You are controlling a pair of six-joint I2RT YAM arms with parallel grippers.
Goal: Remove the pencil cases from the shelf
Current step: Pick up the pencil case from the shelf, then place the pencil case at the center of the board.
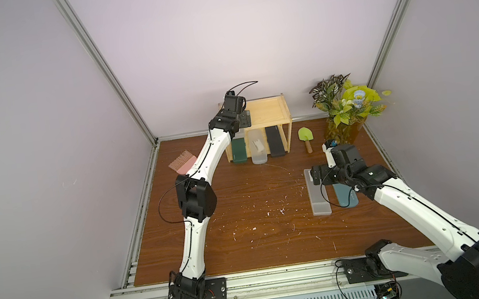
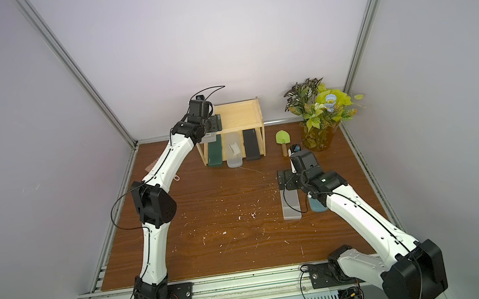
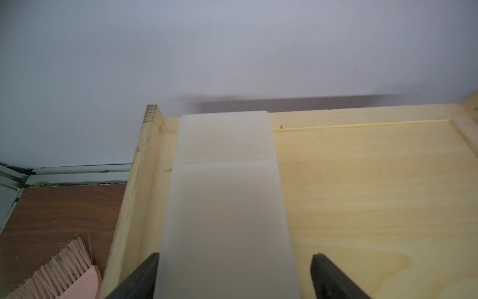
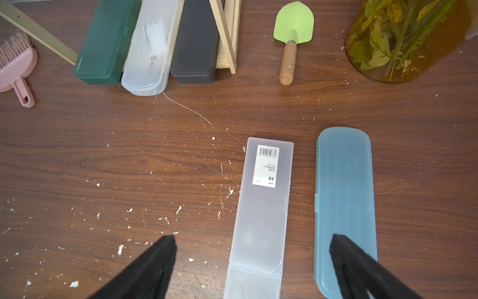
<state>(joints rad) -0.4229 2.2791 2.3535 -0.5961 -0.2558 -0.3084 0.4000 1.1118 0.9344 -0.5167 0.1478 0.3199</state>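
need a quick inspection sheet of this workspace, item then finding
surface: brown wooden table, scratched, white flecks scattered
job's things: frosted case on shelf top board; green case, clear case, black case on lower level, ends sticking out; labelled case and teal case on table
clutter: trowel, pink brush, plant in vase
grippers: left gripper open astride frosted case; right gripper open above labelled case, holding nothing
cables: black cables loop off both arms
surroundings: pale walls, metal frame posts
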